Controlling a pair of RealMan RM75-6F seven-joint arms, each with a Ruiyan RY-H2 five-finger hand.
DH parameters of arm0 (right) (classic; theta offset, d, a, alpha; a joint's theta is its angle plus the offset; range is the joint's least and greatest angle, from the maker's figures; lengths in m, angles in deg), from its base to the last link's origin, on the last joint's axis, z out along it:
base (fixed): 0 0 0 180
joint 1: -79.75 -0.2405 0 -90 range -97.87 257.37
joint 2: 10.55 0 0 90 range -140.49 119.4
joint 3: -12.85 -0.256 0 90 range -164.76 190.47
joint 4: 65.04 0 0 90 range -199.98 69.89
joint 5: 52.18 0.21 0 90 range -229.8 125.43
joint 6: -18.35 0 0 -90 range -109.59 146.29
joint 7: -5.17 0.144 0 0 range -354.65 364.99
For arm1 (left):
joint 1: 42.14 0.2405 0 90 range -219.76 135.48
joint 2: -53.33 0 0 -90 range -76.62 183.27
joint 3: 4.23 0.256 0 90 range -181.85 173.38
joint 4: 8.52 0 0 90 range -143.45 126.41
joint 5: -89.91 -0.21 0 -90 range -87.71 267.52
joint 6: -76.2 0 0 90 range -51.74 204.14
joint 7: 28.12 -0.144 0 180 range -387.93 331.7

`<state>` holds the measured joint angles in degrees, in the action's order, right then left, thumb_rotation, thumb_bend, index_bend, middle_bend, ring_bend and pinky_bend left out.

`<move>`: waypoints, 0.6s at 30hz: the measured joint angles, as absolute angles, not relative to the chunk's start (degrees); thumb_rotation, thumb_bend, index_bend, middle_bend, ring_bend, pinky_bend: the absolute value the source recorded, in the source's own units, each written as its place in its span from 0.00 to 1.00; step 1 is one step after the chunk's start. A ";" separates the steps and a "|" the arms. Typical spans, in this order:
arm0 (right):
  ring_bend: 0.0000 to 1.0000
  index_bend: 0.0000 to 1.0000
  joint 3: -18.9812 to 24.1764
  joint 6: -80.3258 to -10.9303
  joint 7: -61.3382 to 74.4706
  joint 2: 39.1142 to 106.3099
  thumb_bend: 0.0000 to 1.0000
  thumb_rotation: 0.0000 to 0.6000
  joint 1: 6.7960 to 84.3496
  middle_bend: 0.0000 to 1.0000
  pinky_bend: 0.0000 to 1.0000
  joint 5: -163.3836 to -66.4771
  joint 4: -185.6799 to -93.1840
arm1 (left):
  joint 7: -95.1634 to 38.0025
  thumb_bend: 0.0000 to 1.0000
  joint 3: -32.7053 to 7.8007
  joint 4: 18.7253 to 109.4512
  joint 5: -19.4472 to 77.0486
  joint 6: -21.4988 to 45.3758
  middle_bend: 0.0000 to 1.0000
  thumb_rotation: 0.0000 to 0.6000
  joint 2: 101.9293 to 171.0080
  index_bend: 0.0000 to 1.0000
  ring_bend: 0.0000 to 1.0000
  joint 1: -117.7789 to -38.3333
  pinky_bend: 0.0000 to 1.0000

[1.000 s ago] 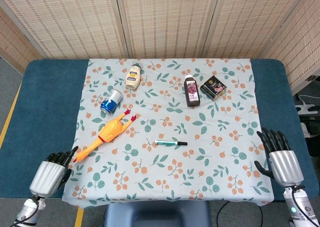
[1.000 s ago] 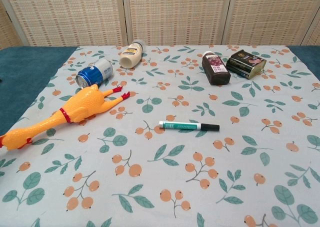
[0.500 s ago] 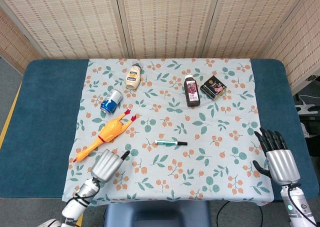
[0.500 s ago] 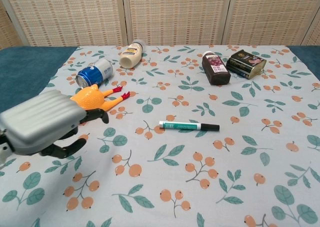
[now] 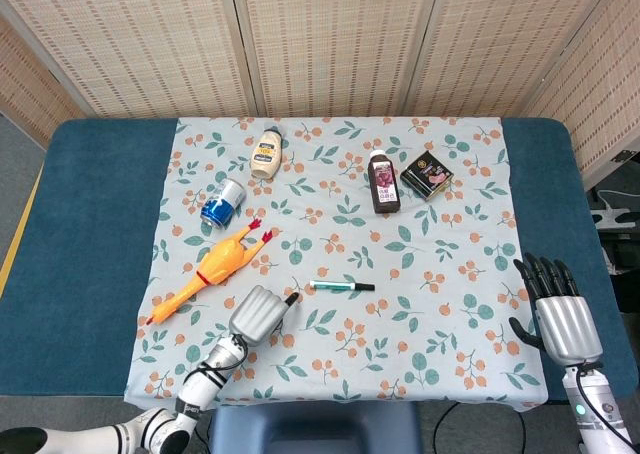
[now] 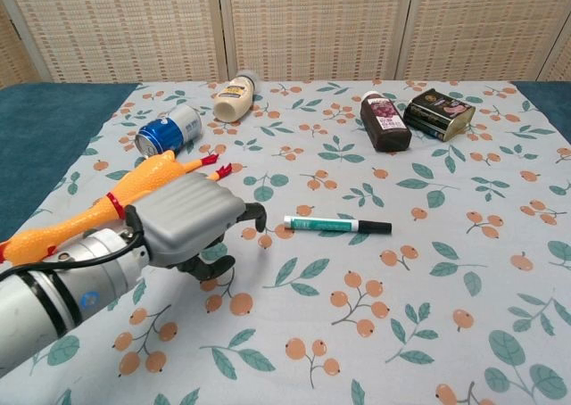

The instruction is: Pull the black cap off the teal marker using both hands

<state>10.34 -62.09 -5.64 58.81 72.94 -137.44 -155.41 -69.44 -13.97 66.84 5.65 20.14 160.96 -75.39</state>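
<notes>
The black cap (image 6: 376, 227) sits on the teal marker (image 6: 328, 224); left robot hand (image 6: 192, 218) nears, empty, loosely curled; right robot hand (image 5: 565, 319) spread, empty.

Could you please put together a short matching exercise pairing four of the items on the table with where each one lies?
Things:
1. teal marker
2. blue can
3. rubber chicken
4. dark box

Places:
A. far right of the cloth, beside the brown bottle
B. middle of the cloth, just ahead of the left hand
C. left edge of the cloth, lying diagonally
D. on its side, behind the chicken's red feet

Pairs: 1-B, 2-D, 3-C, 4-A
</notes>
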 measured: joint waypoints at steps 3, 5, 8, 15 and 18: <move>0.00 0.00 10.30 -61.24 -5.37 58.84 0.18 0.92 72.71 0.00 0.00 -136.88 -155.22 | -68.42 0.39 -14.37 63.89 5.06 19.27 1.00 1.00 163.57 0.34 1.00 -76.96 1.00; 0.00 0.00 10.29 -60.77 -5.24 58.86 0.18 0.92 72.54 0.00 0.00 -136.53 -155.04 | -67.79 0.39 -14.49 61.27 4.64 18.75 1.00 1.00 165.33 0.35 1.00 -77.98 1.00; 0.00 0.00 10.27 -60.26 -5.16 58.96 0.18 0.92 72.36 0.00 0.00 -136.07 -154.76 | -66.98 0.39 -14.60 57.80 4.30 18.40 1.00 1.00 167.40 0.36 1.00 -79.19 1.00; 0.00 0.00 10.04 -59.64 -5.58 59.15 0.18 0.92 72.15 0.00 0.00 -134.96 -154.36 | -62.88 0.38 -15.43 49.05 3.63 17.41 1.00 1.00 172.53 0.36 1.00 -82.91 1.00; 0.00 0.00 9.94 -59.25 -5.78 59.21 0.18 0.92 72.04 0.00 0.00 -134.36 -154.15 | -61.82 0.38 -15.97 46.23 3.52 16.92 1.00 1.00 173.85 0.36 1.00 -84.35 1.00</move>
<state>9.94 -59.25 -5.78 59.21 72.04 -134.36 -154.15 -61.82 -15.97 46.23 3.52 16.92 173.85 -84.35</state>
